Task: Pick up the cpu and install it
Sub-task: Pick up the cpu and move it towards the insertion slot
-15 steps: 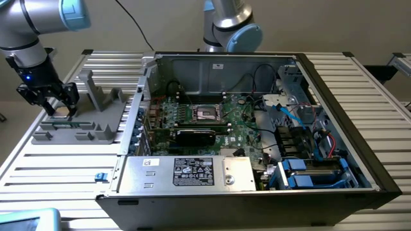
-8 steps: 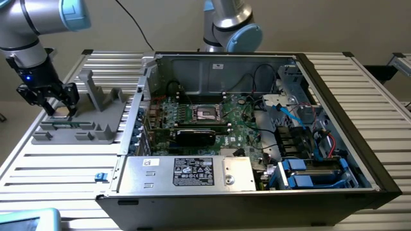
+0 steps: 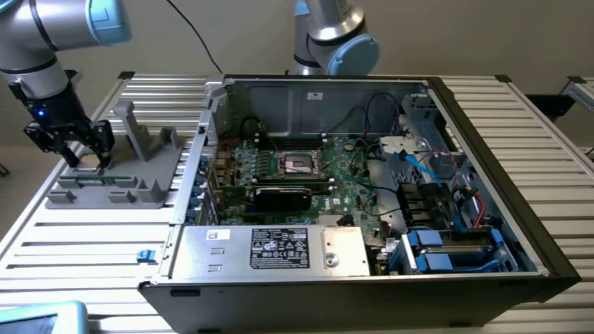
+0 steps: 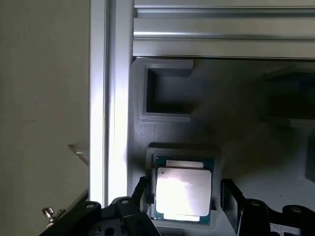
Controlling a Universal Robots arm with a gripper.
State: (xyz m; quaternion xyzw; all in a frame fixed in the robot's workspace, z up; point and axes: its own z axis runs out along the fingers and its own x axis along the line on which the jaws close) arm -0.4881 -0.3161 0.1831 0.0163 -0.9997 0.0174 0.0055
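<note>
Count: 2 robot arms [image 3: 37,42], 1 gripper [image 3: 85,164] w/ 2 fingers [image 4: 141,192], 1 cpu [image 4: 183,192], 1 grey tray [image 3: 149,182] w/ 2 upright posts [image 3: 128,125] and 2 square pockets [image 4: 167,93] seen clearly. Also 1 PC case [image 3: 547,257], 1 green mobo [image 3: 348,182], 1 socket [image 3: 302,162], 1 black add-in card [image 3: 283,197], 1 PSU [image 3: 339,250] w/ 1 black label [image 3: 278,248], 2 blue drive caddies [image 3: 429,240], 1 light-blue flat cable [image 3: 419,167]. Plus 1 slatted table [image 3: 83,240], 1 blue clip [image 3: 144,256]; black cables [image 3: 371,104] too tangled to count.

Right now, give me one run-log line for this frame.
stage: pick | gripper: open, fingers either side of cpu | cpu: flat in grey tray recess, not lifted
</note>
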